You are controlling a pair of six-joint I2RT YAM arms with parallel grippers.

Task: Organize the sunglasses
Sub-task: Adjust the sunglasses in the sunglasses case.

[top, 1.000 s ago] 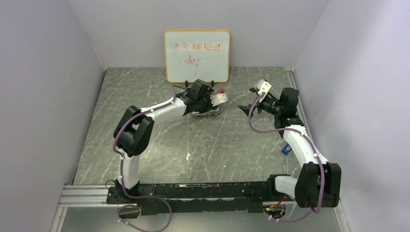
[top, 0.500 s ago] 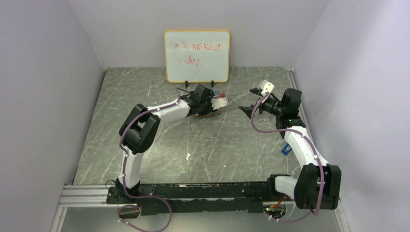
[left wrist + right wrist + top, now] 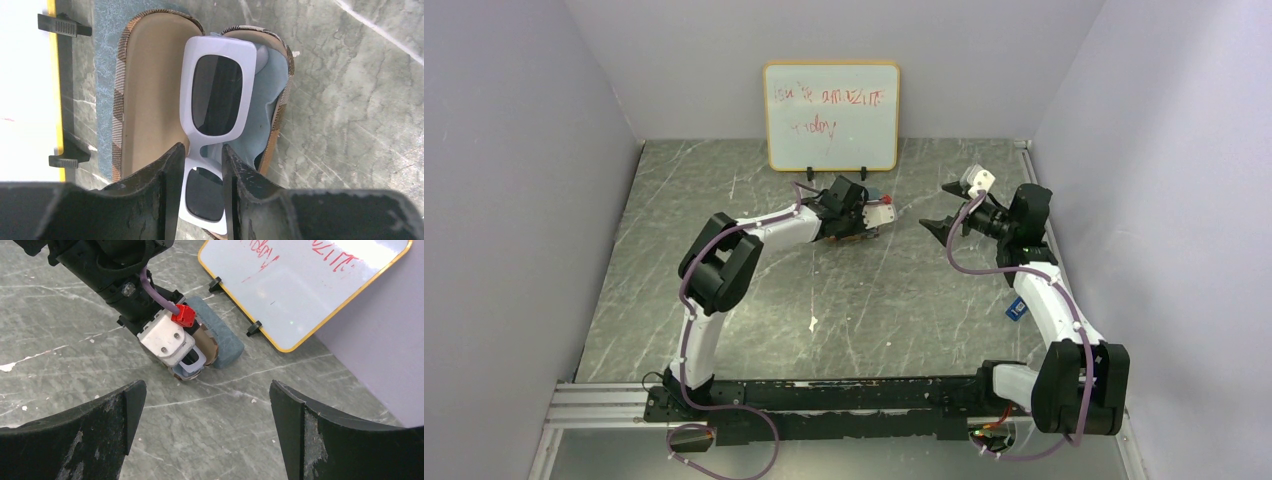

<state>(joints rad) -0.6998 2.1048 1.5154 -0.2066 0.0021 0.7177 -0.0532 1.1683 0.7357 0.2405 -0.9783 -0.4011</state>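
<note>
The white sunglasses (image 3: 217, 95) with dark lenses lie over the open plaid case (image 3: 145, 90), on a light-blue cloth (image 3: 262, 110) in the case's right half. My left gripper (image 3: 202, 155) is shut on the pair, one finger on each side of the lower lens. In the top view it (image 3: 864, 222) sits low over the case, just in front of the whiteboard. My right gripper (image 3: 944, 208) is wide open and empty, held above the table to the right; its wrist view (image 3: 207, 410) shows bare table between the fingers. The dark-brown sunglasses are out of view.
A whiteboard (image 3: 831, 115) stands at the back, close behind the case. A grey-blue oblong case (image 3: 220, 340) lies between the plaid case and the whiteboard. A small blue object (image 3: 1016, 308) lies by the right arm. Walls enclose the table on three sides.
My left arm has come down and the gripper has settled over the case. My right gripper has hardly moved.
</note>
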